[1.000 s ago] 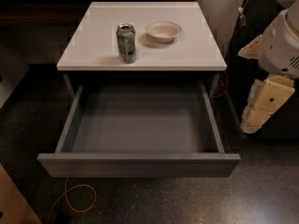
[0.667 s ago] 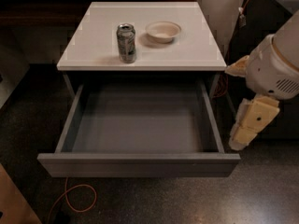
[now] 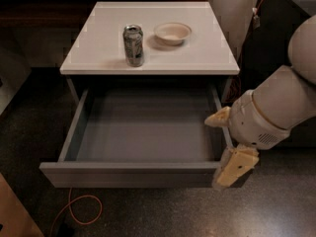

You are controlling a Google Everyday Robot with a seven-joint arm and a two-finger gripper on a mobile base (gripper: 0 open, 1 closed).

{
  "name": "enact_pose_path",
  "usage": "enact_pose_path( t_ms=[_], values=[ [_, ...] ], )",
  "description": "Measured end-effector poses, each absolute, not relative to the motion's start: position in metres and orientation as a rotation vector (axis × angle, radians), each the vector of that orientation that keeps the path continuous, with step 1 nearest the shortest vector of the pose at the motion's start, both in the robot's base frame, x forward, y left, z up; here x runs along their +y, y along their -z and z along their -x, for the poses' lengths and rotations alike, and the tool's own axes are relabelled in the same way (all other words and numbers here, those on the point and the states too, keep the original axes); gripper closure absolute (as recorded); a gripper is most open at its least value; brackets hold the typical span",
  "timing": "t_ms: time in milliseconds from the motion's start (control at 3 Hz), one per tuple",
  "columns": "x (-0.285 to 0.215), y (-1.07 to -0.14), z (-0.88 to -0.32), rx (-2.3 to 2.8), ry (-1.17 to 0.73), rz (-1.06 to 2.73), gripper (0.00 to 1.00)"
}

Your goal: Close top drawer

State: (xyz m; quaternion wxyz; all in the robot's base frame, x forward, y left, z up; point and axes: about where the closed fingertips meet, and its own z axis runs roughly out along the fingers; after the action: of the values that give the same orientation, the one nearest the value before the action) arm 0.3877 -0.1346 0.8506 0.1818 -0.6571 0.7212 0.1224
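**Desk:** What sits closest to the lens?

**Photographer:** An orange cable (image 3: pixel 74 205) loops across the dark speckled floor (image 3: pixel 163 216) at lower left. Just past it, the top drawer (image 3: pixel 128 174) stands wide open, its plain grey, handle-less front facing the camera and its grey box running back under the cabinet.

**Desk:** And the robot?

**Photographer:** The cream-coloured claw (image 3: pixel 236 166) hangs at the drawer's front right corner, at the end of a bulky white arm (image 3: pixel 276 107) that comes in from the right side. It overlaps the right end of the drawer front, though whether there is contact cannot be confirmed from this angle. The claw is wide open. It holds nothing that I can see.

**Desk:** Farther back?

**Photographer:** The white tabletop (image 3: pixel 197 58) covers the drawer's rear. A drink can (image 3: pixel 134 45) stands upright near the tabletop's front edge, a little left of centre. A shallow pale bowl (image 3: pixel 172 32) sits behind it and to its right, about mid-depth, near the can but not touching it.
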Motion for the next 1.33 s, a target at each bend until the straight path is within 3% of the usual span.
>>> enact_pose_path(
  t_ms=[1000, 1333],
  values=[
    [-0.076, -0.771, -0.353, 1.948, -0.451, 2.04, 0.87],
    [-0.062, -0.735, -0.354, 1.99, -0.392, 2.06, 1.0]
  ],
)
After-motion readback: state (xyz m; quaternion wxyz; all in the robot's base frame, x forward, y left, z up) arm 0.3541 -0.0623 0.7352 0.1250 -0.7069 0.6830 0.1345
